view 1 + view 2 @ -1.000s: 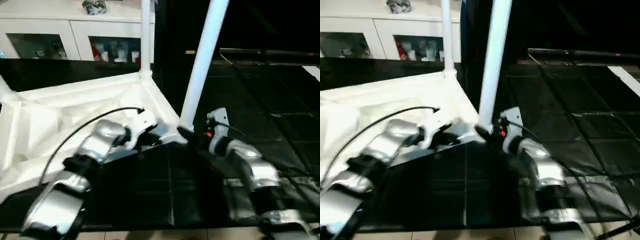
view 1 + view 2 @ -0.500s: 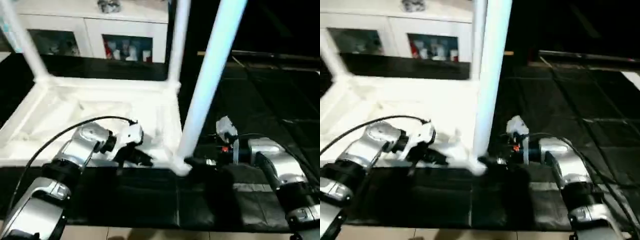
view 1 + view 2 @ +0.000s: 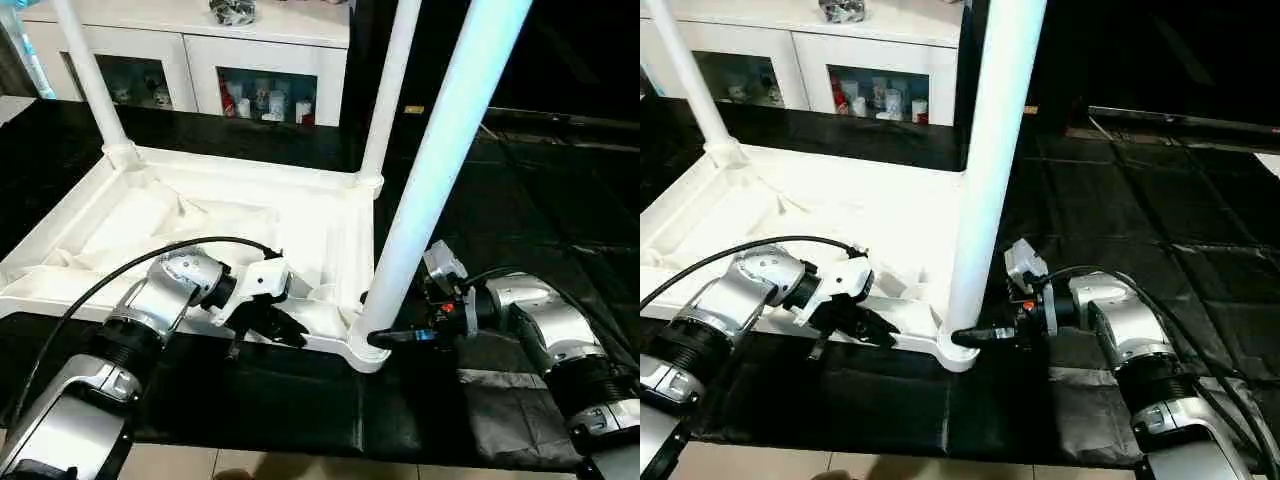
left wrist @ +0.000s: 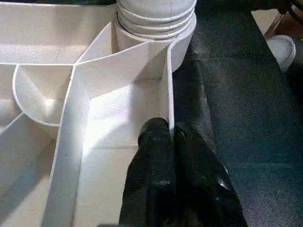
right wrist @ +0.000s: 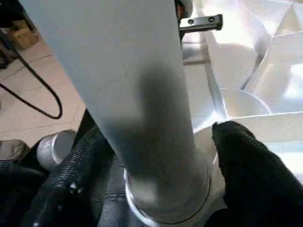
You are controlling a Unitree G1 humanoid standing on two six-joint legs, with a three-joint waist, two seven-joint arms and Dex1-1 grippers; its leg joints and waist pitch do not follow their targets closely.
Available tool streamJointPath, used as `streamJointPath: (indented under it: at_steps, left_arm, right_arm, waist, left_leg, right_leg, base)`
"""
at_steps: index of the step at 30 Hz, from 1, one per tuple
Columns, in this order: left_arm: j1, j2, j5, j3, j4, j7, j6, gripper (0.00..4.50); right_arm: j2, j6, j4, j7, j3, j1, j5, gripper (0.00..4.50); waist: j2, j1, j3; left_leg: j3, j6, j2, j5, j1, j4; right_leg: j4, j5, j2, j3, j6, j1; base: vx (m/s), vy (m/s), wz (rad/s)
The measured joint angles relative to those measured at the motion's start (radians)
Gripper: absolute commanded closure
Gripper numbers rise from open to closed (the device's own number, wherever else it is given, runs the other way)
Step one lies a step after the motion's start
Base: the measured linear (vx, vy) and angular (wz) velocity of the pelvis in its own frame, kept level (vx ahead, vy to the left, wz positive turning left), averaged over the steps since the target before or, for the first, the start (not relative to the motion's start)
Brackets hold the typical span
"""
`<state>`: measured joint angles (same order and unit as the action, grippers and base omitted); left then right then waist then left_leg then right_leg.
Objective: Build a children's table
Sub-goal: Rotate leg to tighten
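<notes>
Head views, table: the children's table (image 3: 240,215) lay upside down on the black mat (image 3: 300,400), three legs showing upright in its corner sockets.
Head views, key relation: the near leg (image 3: 440,170) stood with its long axis almost vertical, leaning slightly, its foot in the near corner socket (image 3: 365,350); the right end effector (image 3: 400,337) was level at that foot, the nearer arm to it.
Head views, left: the left end effector (image 3: 275,325) sat on the near rim (image 3: 320,335), beside that socket.
Left wrist view: fingers (image 4: 156,156) pressed together, pinching the thin rim wall (image 4: 168,94) between them.
Right wrist view: fingers (image 5: 246,170) apart, one on each side of the leg's base (image 5: 165,189); whether they pressed it, I could not tell.
</notes>
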<state>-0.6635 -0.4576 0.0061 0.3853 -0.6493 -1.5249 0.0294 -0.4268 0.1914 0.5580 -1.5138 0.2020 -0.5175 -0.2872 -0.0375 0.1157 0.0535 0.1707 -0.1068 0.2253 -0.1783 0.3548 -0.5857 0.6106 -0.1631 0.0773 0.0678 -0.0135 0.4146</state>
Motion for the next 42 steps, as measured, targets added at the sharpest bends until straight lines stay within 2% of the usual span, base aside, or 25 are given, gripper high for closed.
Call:
streamJointPath:
  at_steps: [11, 13, 16, 19, 20, 22, 24, 26, 30, 34, 35, 38, 39, 42]
  left_arm:
    - [-0.002, 0.006, 0.009, 0.003, -0.002, 0.011, 0.013, 4.5]
    - [-0.01, 0.025, 0.012, -0.002, -0.009, 0.039, -0.023, 4.5]
    - [-0.017, 0.047, 0.02, -0.021, -0.012, 0.092, -0.099, 4.5]
    - [-0.03, 0.085, 0.037, -0.057, -0.043, 0.225, -0.182, 4.5]
    - [-0.039, 0.103, 0.041, -0.059, -0.05, 0.267, -0.206, 4.5]
    - [-0.045, 0.141, 0.041, -0.075, -0.07, 0.342, -0.234, 4.5]
    - [-0.055, 0.178, 0.049, -0.095, -0.092, 0.43, -0.262, 4.5]
    - [-0.068, 0.218, 0.06, -0.118, -0.123, 0.533, -0.282, 4.5]
    - [-0.094, 0.29, 0.076, -0.141, -0.156, 0.689, -0.328, 4.5]
    - [-0.1, 0.324, 0.084, -0.146, -0.162, 0.755, -0.341, 4.5]
    - [-0.1, 0.324, 0.084, -0.146, -0.162, 0.757, -0.341, 4.5]
    - [-0.1, 0.322, 0.089, -0.144, -0.162, 0.755, -0.336, 4.5]
    - [-0.1, 0.32, 0.089, -0.143, -0.162, 0.754, -0.333, 4.5]
    - [-0.1, 0.309, 0.09, -0.137, -0.162, 0.739, -0.321, 4.5]
  right_arm:
    - [0.005, 0.027, -0.005, -0.011, -0.005, 0.008, -0.01, 2.26]
    - [0.012, 0.049, -0.045, 0.031, -0.037, 0.046, -0.021, 2.31]
    - [0.031, 0.065, -0.085, 0.12, -0.081, 0.09, -0.025, 2.37]
    - [0.111, 0.06, -0.105, 0.352, -0.15, 0.124, -0.005, 2.41]
    - [0.131, 0.057, -0.106, 0.425, -0.165, 0.123, 0.009, 2.42]
    - [0.168, 0.056, -0.103, 0.548, -0.189, 0.117, 0.029, 2.46]
    - [0.217, 0.05, -0.078, 0.684, -0.206, 0.091, 0.059, 2.48]
    - [0.279, 0.047, -0.037, 0.831, -0.227, 0.054, 0.086, 2.49]
    - [0.348, 0.045, 0.045, 1.043, -0.257, -0.021, 0.117, 2.5]
    - [0.39, 0.036, 0.078, 1.135, -0.296, -0.047, 0.122, 2.5]
    - [0.399, 0.035, 0.078, 1.144, -0.306, -0.047, 0.122, 2.16]
    - [0.413, 0.034, 0.077, 1.154, -0.317, -0.047, 0.118, 2.16]
    - [0.416, 0.034, 0.077, 1.155, -0.322, -0.046, 0.115, 1.75]
    - [0.419, 0.022, 0.071, 1.145, -0.317, -0.038, 0.097, 1.72]
  waist:
    - [0.0, 0.001, 0.0]
    - [0.0, 0.007, 0.0]
    - [0.0, 0.004, 0.0]
    - [0.0, -0.015, 0.0]
    - [0.0, -0.026, -0.001]
    - [0.0, -0.038, -0.001]
    - [0.002, -0.052, -0.002]
    - [0.009, -0.061, -0.006]
    - [0.014, -0.074, -0.009]
    - [0.014, -0.083, -0.009]
    - [0.014, -0.083, -0.009]
    - [0.014, -0.084, -0.009]
    - [0.014, -0.084, -0.009]
    - [0.014, -0.084, -0.009]
  left_leg:
    - [0.0, 0.0, 0.0, 0.0, 0.0, 0.0]
    - [0.0, 0.0, 0.0, 0.0, -0.001, 0.0]
    - [0.001, 0.0, 0.0, 0.0, -0.003, 0.0]
    - [0.0, 0.0, -0.001, 0.0, -0.006, 0.0]
    - [-0.001, 0.0, -0.002, 0.0, -0.006, 0.0]
    - [-0.002, 0.0, -0.003, 0.0, -0.007, -0.001]
    - [-0.005, 0.0, -0.004, 0.0, -0.007, 0.0]
    - [-0.006, 0.0, -0.004, 0.0, -0.007, 0.002]
    - [-0.011, 0.0, -0.008, 0.0, -0.006, 0.003]
    - [-0.015, 0.006, -0.018, -0.004, -0.005, 0.003]
    - [-0.016, 0.008, -0.018, -0.004, -0.004, 0.002]
    - [-0.017, 0.009, -0.018, -0.005, -0.004, 0.002]
    - [-0.017, 0.009, -0.018, -0.005, -0.004, 0.002]
    - [-0.016, 0.009, -0.018, -0.005, -0.004, 0.005]
  right_leg:
    - [0.0, 0.0, 0.0, 0.0, 0.0, -0.001]
    - [0.0, 0.0, 0.0, -0.001, 0.001, -0.002]
    - [0.0, -0.003, 0.0, -0.002, 0.005, -0.005]
    - [0.0, -0.004, 0.0, -0.002, 0.006, -0.007]
    - [-0.002, -0.004, 0.001, -0.001, 0.006, -0.007]
    - [-0.004, -0.004, 0.001, 0.0, 0.006, -0.009]
    - [-0.01, -0.004, 0.001, 0.004, 0.006, -0.011]
    - [-0.018, -0.004, 0.001, 0.007, 0.006, -0.011]
    - [-0.033, -0.004, 0.002, 0.01, 0.006, -0.012]
    - [-0.037, -0.004, 0.016, 0.019, 0.006, -0.013]
    - [-0.039, -0.004, 0.017, 0.019, 0.006, -0.013]
    - [-0.042, -0.004, 0.017, 0.019, 0.006, -0.015]
    - [-0.042, -0.004, 0.017, 0.019, 0.006, -0.015]
    - [-0.042, -0.004, 0.017, 0.02, 0.006, -0.014]
  base:
    - [0.0, 0.0, 0.0]
    - [0.0, 0.0, 0.0]
    - [0.0, 0.0, 0.0]
    - [0.0, 0.0, 0.0]
    - [-0.057, 0.01, -0.11]
    - [0.0, 0.0, 0.0]
    - [0.0, 0.0, 0.0]
    - [0.0, 0.0, 0.0]
    - [0.0, 0.0, 0.0]
    - [0.0, 0.0, 0.0]
    - [0.0, 0.0, 0.0]
    - [0.0, 0.0, 0.0]
    - [0.0, 0.0, 0.0]
    - [0.0, 0.0, 0.0]
